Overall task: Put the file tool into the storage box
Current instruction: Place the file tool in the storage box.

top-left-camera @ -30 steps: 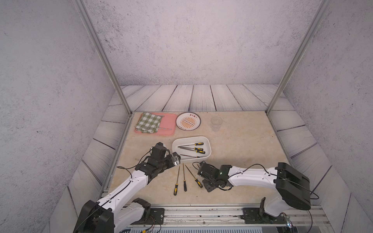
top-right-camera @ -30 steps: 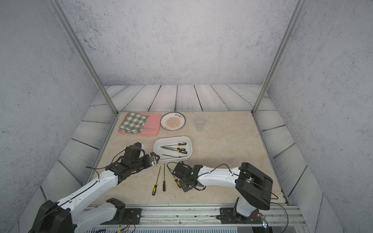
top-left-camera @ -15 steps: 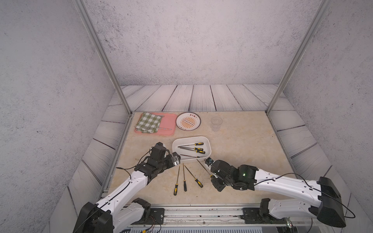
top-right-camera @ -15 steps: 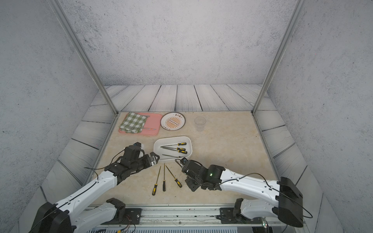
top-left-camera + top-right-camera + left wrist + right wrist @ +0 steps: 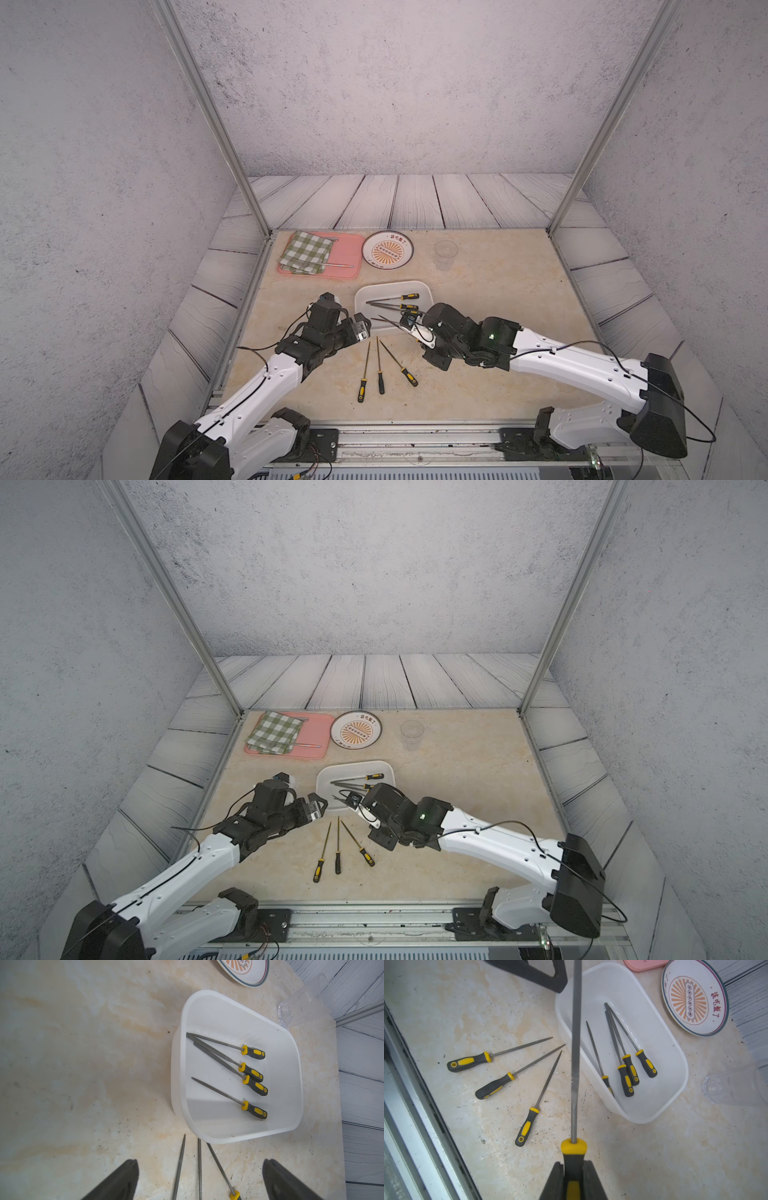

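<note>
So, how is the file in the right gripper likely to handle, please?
Likely stiff: the file juts straight from the right gripper. Its handle looks grippy, so slipping seems unlikely. Held only there, it might pivot if its tip bumps the storage box.

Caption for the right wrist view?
Right gripper holds a file by the handle, blade toward storage box containing four files.
</note>
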